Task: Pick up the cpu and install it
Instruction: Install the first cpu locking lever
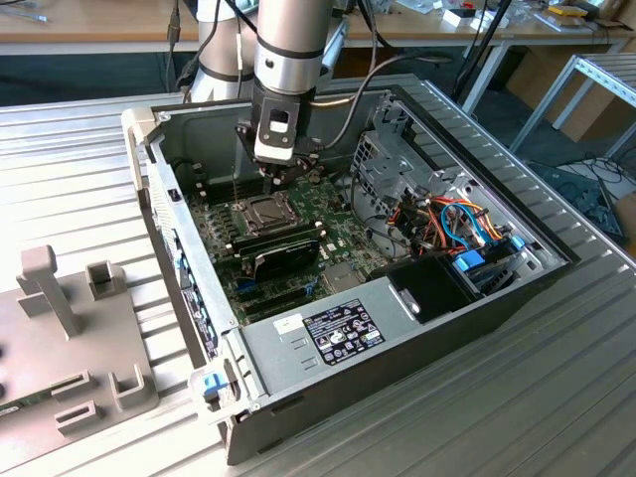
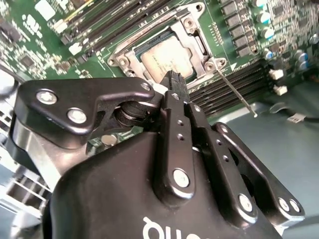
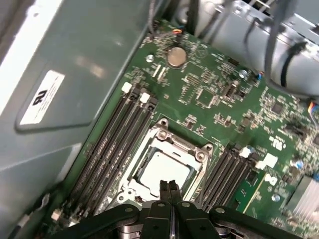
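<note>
An open computer case [image 1: 149, 169] is seen on a ribbed metal counter [image 1: 79, 149] in the exterior view, with the arm reaching down into it from above. The end effector [image 1: 279, 182] is held low over the motherboard [image 1: 343, 243], at the socket near the middle of the board.

In both wrist views the cpu [image 3: 162, 172] [image 2: 167, 59] is seen lying flat inside the socket, its dull grey top facing up and framed on all sides by the metal socket frame [image 3: 184, 142]. The end effector [image 3: 169, 185] [image 2: 173, 79] is closed: its two black fingers are pressed together, and nothing is gripped between them. The tips are placed over one edge of the cpu; whether they touch it cannot be told.

Memory slots [image 3: 119, 144] are lined up on both sides of the socket. In the second wrist view a thin metal rod [image 2: 234, 92] is seen running from a corner of the frame out across one bank of slots. A coin cell [image 3: 175, 56] is mounted further along the board.

In the exterior view a black card [image 1: 283, 256] is seated just beside the socket, and a grey power supply [image 1: 328, 333] is fitted at the near end of the case.
</note>
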### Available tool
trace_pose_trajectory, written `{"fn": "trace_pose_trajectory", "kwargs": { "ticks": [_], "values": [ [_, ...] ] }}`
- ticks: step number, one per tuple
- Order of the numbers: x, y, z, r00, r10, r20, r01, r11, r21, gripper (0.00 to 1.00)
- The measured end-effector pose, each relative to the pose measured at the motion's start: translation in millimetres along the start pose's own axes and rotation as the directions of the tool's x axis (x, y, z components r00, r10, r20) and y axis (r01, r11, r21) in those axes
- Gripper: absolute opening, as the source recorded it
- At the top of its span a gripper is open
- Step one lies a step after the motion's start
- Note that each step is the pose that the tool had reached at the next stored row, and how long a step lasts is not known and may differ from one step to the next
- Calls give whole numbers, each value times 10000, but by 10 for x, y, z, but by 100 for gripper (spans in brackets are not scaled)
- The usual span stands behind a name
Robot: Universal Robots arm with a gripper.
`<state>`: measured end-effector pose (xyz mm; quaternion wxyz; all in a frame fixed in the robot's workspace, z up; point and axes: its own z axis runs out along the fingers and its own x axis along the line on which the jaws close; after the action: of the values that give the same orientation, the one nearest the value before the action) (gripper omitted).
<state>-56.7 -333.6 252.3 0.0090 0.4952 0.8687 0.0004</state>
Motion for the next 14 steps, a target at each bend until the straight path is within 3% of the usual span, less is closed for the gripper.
{"fn": "trace_pose_trajectory", "kwargs": {
  "ticks": [2, 3, 4, 5, 8, 9, 10, 11, 14],
  "values": [
    [0, 0, 0, 9992, -404, -4, 404, 9992, -6, 11],
    [0, 0, 0, 9975, -703, -6, 703, 9975, -11, 11],
    [0, 0, 0, 9938, -1114, -10, 1114, 9938, -17, 11],
    [0, 0, 0, 9874, -1585, -13, 1585, 9874, -25, 11],
    [0, 0, 0, 9753, -2211, -17, 2211, 9753, -36, 11],
    [0, 0, 0, 9679, -2513, -19, 2513, 9679, -41, 11],
    [0, 0, 0, 9636, -2675, -20, 2675, 9635, -43, 11],
    [0, 0, 0, 9561, -2931, -21, 2931, 9561, -48, 11],
    [0, 0, 1, 9383, -3459, -24, 3459, 9383, -58, 11]
  ]
}}
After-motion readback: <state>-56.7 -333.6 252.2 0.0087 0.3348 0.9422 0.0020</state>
